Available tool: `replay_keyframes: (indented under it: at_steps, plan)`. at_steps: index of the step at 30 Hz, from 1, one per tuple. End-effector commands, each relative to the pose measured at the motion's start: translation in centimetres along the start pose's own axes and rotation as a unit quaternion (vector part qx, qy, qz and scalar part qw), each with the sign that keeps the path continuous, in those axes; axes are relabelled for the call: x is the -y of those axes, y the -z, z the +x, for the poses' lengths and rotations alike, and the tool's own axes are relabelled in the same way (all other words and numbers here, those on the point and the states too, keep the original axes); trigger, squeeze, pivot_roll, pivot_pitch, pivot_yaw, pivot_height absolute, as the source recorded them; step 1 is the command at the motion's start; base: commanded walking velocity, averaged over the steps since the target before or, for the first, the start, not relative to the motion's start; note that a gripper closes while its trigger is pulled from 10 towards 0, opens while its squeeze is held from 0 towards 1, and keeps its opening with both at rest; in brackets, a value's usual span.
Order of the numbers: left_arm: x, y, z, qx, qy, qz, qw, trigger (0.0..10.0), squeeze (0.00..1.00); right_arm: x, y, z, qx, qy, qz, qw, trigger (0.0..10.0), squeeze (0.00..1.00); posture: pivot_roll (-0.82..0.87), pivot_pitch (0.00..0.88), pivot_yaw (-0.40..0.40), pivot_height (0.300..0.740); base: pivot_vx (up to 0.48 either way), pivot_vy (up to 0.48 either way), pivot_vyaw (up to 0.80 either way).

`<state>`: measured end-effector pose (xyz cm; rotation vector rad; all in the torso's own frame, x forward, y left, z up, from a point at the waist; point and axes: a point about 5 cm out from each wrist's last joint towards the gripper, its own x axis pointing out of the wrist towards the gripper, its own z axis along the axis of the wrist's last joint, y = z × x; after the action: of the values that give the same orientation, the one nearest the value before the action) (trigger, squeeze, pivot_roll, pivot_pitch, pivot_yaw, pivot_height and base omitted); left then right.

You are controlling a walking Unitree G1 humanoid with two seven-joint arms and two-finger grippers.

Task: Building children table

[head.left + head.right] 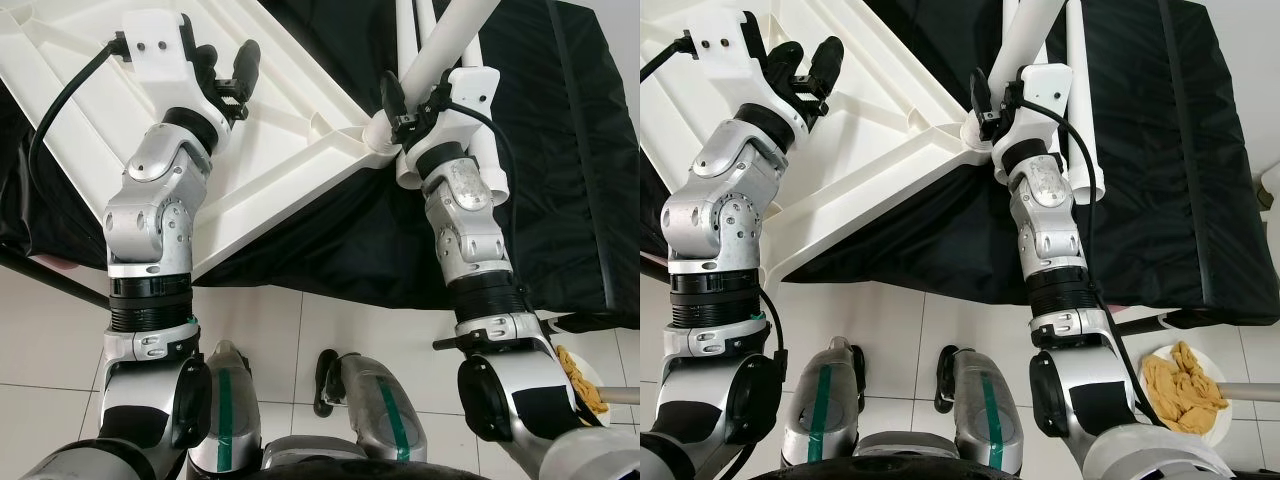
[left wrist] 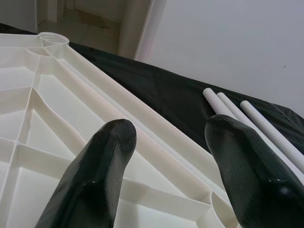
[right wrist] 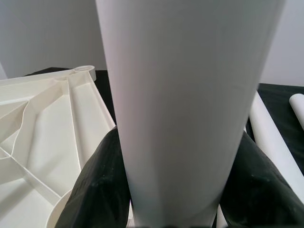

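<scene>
A white plastic tabletop [image 1: 290, 150] lies upside down on a black cloth, ribbed underside up. My left gripper [image 1: 225, 70] is open above its ribs, touching nothing; both black fingers [image 2: 95, 175] show over the panel [image 2: 52, 118]. My right gripper [image 1: 400, 105] is shut on a white table leg [image 1: 450, 45], a thick tube standing tilted over the corner socket [image 1: 382, 135] of the tabletop. The tube [image 3: 190, 104] sits between the black fingers [image 3: 102, 185]. Spare white legs [image 2: 251, 123] lie on the cloth beyond the tabletop.
The black cloth [image 1: 1160, 150] covers a low bed-like surface. A black frame bar [image 1: 50, 275] runs at the left. A plate with yellowish cloth [image 1: 1182, 388] sits on the white tiled floor at the right. My own legs [image 1: 300, 410] stand close to the cloth's edge.
</scene>
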<state>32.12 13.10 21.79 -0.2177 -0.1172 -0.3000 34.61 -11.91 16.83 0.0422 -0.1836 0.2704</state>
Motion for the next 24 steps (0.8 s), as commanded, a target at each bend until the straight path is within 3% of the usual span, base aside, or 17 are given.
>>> replay_keyframes:
  at_steps: [1,13,24]
  plan:
    - [0.1,0.1,0.0,-0.005,-0.016,-0.003,1.000,10.0,0.00,0.5,4.1,-1.2,-0.112,0.006,0.025,0.993,10.0,0.00,0.15,0.101,-0.073,0.740,0.000,0.000,0.00]
    - [0.2,0.1,0.1,-0.005,-0.016,-0.006,1.000,10.0,0.00,0.5,1.0,-0.3,-0.060,-0.056,0.028,0.996,10.0,0.00,0.14,0.103,-0.072,0.740,0.000,0.000,0.00]
    - [0.2,0.1,0.1,-0.005,-0.017,-0.006,1.000,10.0,0.00,0.5,-0.1,0.3,-0.048,-0.084,0.050,0.994,10.0,0.00,0.14,0.106,-0.074,0.740,0.000,0.000,0.00]
